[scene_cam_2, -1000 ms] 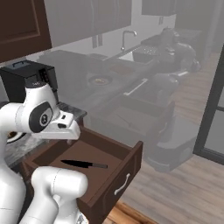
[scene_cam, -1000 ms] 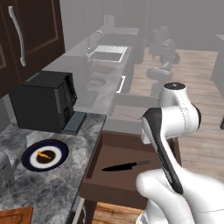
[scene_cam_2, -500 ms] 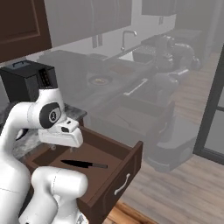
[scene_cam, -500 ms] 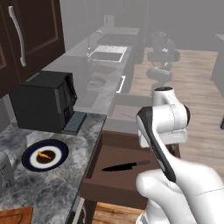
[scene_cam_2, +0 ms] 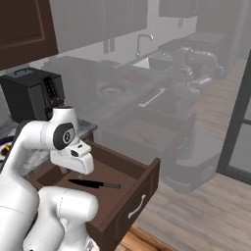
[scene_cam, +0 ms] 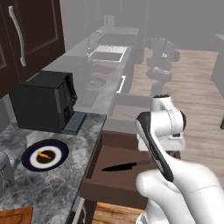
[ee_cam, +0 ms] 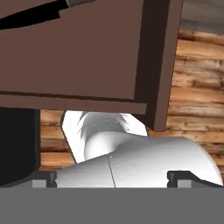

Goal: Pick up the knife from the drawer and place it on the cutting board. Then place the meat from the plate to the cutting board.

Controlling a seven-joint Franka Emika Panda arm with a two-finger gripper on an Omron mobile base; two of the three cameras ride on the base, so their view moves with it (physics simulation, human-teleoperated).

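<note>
The knife (scene_cam: 125,166) lies flat on the bottom of the open drawer (scene_cam: 101,149), black blade pointing left. In the right base view the knife (scene_cam_2: 96,184) rests just beside and below my hand. My gripper (scene_cam_2: 71,171) hangs open over the drawer (scene_cam_2: 145,185), above the handle end and apart from it. In the hand view the gripper (ee_cam: 112,176) has its tips wide apart, and the knife (ee_cam: 34,11) shows at the top left on the drawer floor (ee_cam: 83,52). The plate (scene_cam: 29,158) holds the orange meat (scene_cam: 43,154) on the counter. A corner of the cutting board (scene_cam: 15,216) shows at the bottom left.
A black coffee machine (scene_cam: 43,103) stands behind the plate, and a toaster (scene_cam: 3,171) sits at the left edge. The sink (scene_cam: 105,56) lies farther along the counter. Upper cabinets (scene_cam: 30,30) hang above. Wooden floor lies to the right of the drawer front (scene_cam_2: 128,212).
My hand has come down and in over the drawer, nearer the knife. Knife, plate and meat have not moved.
</note>
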